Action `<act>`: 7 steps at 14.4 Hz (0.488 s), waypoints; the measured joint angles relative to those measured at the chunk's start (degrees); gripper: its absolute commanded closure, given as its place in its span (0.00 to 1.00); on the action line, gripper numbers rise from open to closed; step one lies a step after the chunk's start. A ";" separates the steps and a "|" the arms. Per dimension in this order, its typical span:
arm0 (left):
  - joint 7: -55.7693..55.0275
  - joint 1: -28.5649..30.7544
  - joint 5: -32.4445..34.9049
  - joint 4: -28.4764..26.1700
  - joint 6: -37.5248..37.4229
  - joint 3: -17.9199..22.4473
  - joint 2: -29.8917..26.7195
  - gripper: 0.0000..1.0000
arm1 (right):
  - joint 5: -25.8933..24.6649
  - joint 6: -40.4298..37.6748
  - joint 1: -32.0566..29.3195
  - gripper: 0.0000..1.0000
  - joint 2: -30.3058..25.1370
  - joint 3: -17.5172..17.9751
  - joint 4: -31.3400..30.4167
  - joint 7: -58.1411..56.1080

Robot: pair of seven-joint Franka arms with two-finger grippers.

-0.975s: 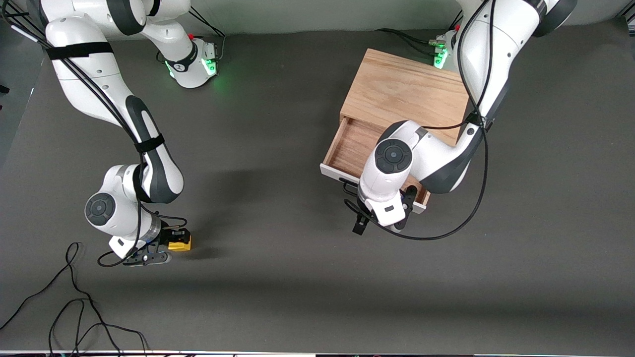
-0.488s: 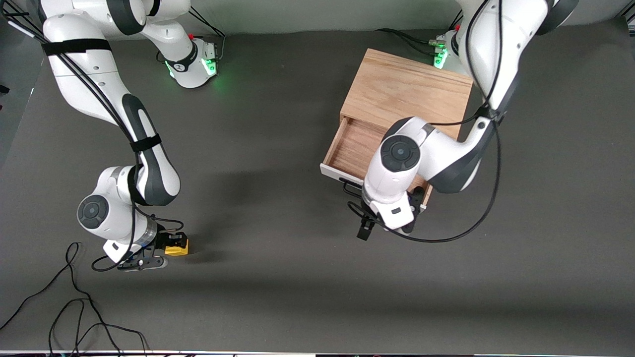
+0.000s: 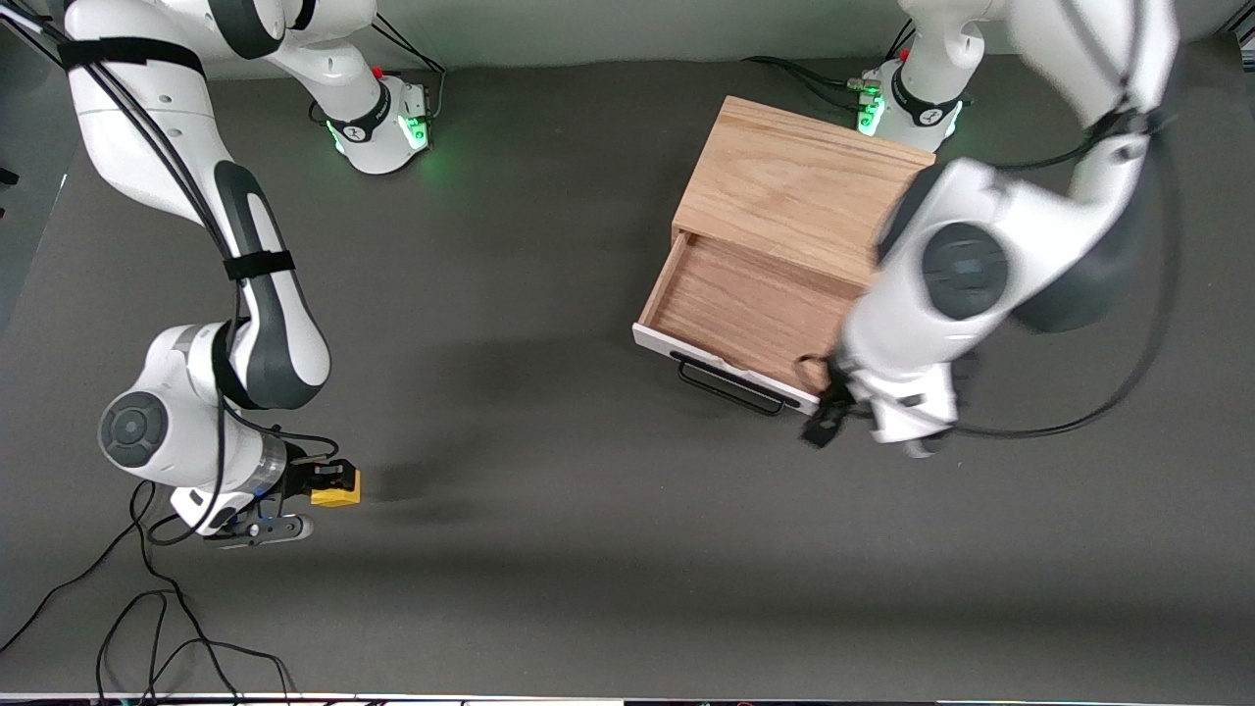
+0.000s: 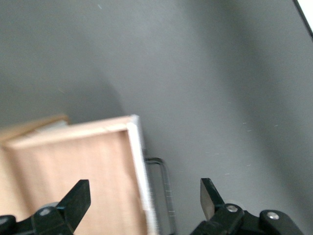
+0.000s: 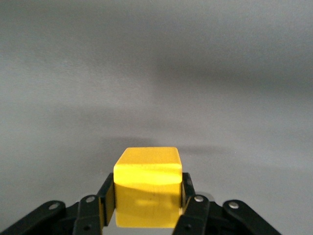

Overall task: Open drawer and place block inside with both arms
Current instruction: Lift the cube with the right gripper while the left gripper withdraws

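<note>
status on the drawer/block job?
Done: drawer stands pulled open, its tray bare. The left gripper is open, off the handle, over the drawer's front corner. In hand: right gripper shut on the yellow block, over the table's right-arm end. Left: carry it over and drop it inside.

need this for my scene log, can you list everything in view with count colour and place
box: one, light oak, on the table at the left arm's end
drawer: one, white front, black wire handle, pulled open, nothing in it
block: one, yellow, in the right gripper at the right arm's end
cables: loose black loops on the table near the front camera
table: one, dark grey
right gripper: shut on the block
left gripper: open, holding nothing, over the drawer's front corner
</note>
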 measured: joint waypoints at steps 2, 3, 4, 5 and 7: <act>10.44 4.50 -1.76 -0.09 -5.64 0.03 -3.28 0.00 | 0.00 -2.33 0.70 1.00 -0.83 0.02 1.07 0.11; 16.02 6.76 -2.19 -0.16 -8.11 0.04 -4.76 0.00 | 0.00 -3.79 1.28 1.00 -1.09 0.01 1.88 0.55; 21.55 8.79 -2.33 -0.32 -10.32 0.05 -6.00 0.00 | 0.00 -5.45 1.94 1.00 -1.30 0.03 2.98 1.55; 27.14 10.77 -2.43 -0.73 -12.09 0.07 -7.21 0.00 | 0.00 -7.56 2.77 1.00 -1.51 0.04 4.45 2.99; 39.20 14.63 -2.55 -2.38 -14.51 0.15 -9.91 0.00 | 0.00 -11.96 5.62 1.00 -1.97 0.08 8.46 8.04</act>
